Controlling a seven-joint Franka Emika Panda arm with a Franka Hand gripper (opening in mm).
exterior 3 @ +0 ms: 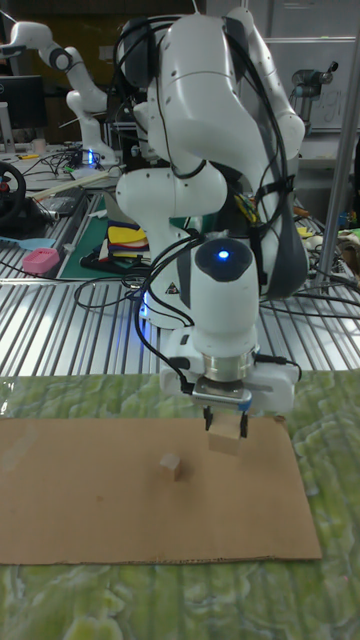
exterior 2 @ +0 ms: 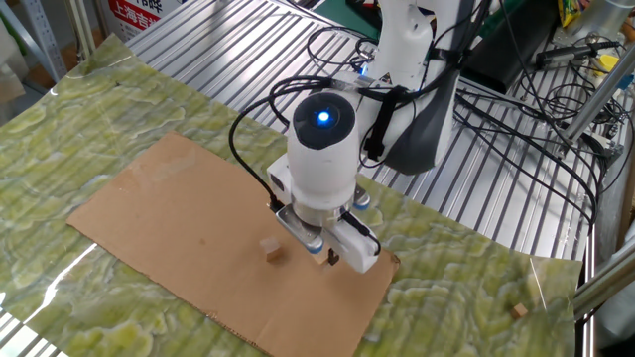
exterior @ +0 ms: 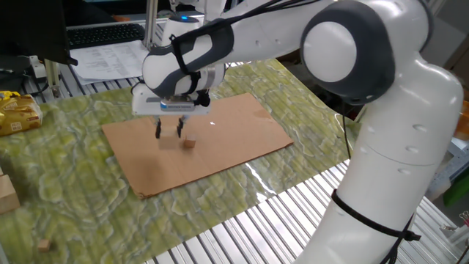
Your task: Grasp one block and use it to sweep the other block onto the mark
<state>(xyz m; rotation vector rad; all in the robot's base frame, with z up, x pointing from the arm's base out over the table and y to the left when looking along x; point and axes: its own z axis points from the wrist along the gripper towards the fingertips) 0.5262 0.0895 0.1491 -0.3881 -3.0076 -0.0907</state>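
In the tall fixed view my gripper (exterior 3: 226, 424) is shut on the larger tan block (exterior 3: 227, 438), which hangs just above the brown cardboard (exterior 3: 80, 500). The smaller block (exterior 3: 172, 465) sits on the cardboard a little left of the held one, not touching it. In one fixed view the gripper (exterior: 168, 132) hovers left of the smaller block (exterior: 189, 144), and the mark (exterior: 212, 123) shows as a tiny dot beyond that block. In the other fixed view the smaller block (exterior 2: 274, 254) lies left of the gripper (exterior 2: 327, 254), whose hand hides the held block.
The cardboard (exterior: 242, 128) lies on a green patterned mat (exterior: 66, 169) over a ribbed metal table (exterior: 242, 235). A small stray wooden piece (exterior: 44, 244) rests near the mat's front left corner. Cables (exterior 2: 516, 89) hang behind the robot's base.
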